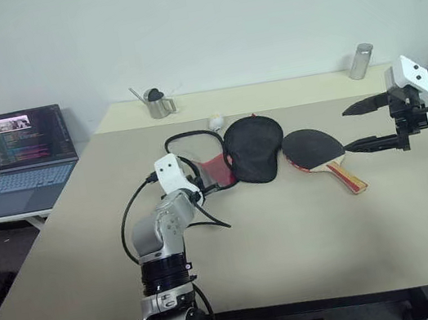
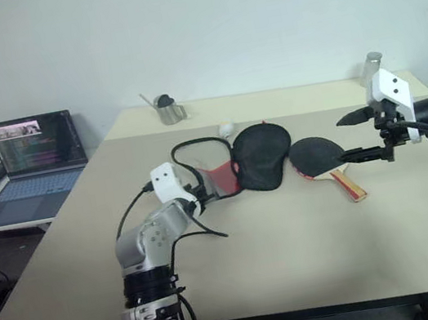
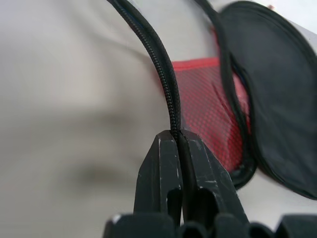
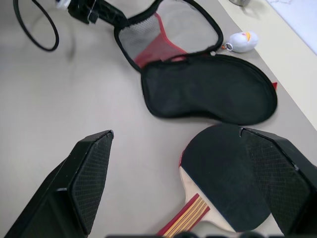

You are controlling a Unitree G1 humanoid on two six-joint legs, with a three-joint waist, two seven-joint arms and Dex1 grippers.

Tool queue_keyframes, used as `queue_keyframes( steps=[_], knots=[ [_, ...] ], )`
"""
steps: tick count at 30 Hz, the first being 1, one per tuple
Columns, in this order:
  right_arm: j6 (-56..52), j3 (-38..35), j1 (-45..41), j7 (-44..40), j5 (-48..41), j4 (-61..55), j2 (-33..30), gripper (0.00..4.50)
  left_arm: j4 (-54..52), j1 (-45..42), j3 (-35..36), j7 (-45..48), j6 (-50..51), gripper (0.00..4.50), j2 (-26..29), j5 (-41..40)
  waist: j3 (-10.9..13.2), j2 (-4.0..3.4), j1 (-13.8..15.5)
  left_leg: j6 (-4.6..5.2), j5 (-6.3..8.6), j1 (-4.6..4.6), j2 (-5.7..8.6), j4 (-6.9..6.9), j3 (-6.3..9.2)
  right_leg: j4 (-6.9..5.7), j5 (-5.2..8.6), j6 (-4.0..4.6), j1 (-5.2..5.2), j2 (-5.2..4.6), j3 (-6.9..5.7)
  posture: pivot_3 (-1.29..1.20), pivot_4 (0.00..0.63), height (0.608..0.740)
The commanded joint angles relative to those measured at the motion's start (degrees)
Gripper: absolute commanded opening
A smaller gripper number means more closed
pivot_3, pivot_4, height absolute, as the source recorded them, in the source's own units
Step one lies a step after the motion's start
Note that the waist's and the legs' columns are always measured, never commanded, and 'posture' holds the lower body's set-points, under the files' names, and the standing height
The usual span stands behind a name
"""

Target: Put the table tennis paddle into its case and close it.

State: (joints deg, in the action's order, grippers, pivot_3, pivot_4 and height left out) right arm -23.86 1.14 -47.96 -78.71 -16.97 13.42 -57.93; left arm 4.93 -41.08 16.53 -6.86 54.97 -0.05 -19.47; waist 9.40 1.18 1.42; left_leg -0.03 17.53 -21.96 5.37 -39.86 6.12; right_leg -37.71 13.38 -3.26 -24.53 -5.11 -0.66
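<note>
The case (image 1: 255, 148) lies unzipped in the middle of the table, its black flap folded to the right and its red mesh half (image 1: 214, 168) to the left. My left gripper (image 3: 177, 135) is shut on the case's black zipper edge (image 3: 158, 69) at the left side of the mesh half. Just right of the case, the table tennis paddle (image 1: 311, 147) lies flat, black face up, its striped handle (image 1: 348, 176) pointing toward the front right. Above the table, right of the paddle, my right gripper (image 1: 370, 126) hovers open and empty, the paddle (image 4: 223, 183) below its fingers.
A small white charm (image 1: 216, 120) sits behind the case. A metal watering can (image 1: 158, 103) and a clear cylinder (image 1: 361, 61) stand on the far table. An open laptop (image 1: 27, 156) is on a side table at the left. A black cable (image 1: 208, 221) loops by my left wrist.
</note>
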Motion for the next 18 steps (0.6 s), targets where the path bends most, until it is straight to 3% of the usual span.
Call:
queue_keyframes(
  steps=[1,7,13,18],
  knots=[
    [-0.25,-2.34,-0.10,0.05,-0.85,-2.01,-1.28,4.50,-3.73,-0.55,-2.70,0.70,-0.53,0.03,-0.08,0.20,0.00,0.00,-0.06,0.00,0.00,0.01,0.00,0.00,-0.02,-0.01,0.00,0.00,0.00,0.00,0.01,0.00,0.150,0.740],
    [-0.75,-2.89,0.79,0.17,-1.06,-2.78,-1.94,4.50,-5.09,1.12,-3.53,1.60,0.34,0.03,0.88,0.05,0.00,0.00,-0.05,0.00,0.00,0.01,0.01,0.00,-0.01,-0.01,0.00,0.00,0.00,0.00,0.01,0.00,0.150,0.740],
    [-0.79,-3.05,1.31,0.35,-1.11,-2.96,-1.62,4.50,-5.64,2.31,-3.46,4.51,1.74,0.03,6.56,0.36,0.00,0.00,-0.10,0.00,0.00,0.03,-0.01,0.00,-0.02,-0.03,0.00,0.00,0.00,0.01,0.02,0.00,0.150,0.740],
    [-0.70,-2.87,1.74,0.94,-1.23,-3.12,-0.67,4.50,-5.87,2.71,-2.82,5.02,1.82,1.26,7.13,-0.42,0.00,0.00,-0.07,0.00,0.00,0.02,0.02,0.00,0.00,-0.01,0.00,0.00,0.00,0.00,0.01,0.00,0.150,0.740]
  ],
)
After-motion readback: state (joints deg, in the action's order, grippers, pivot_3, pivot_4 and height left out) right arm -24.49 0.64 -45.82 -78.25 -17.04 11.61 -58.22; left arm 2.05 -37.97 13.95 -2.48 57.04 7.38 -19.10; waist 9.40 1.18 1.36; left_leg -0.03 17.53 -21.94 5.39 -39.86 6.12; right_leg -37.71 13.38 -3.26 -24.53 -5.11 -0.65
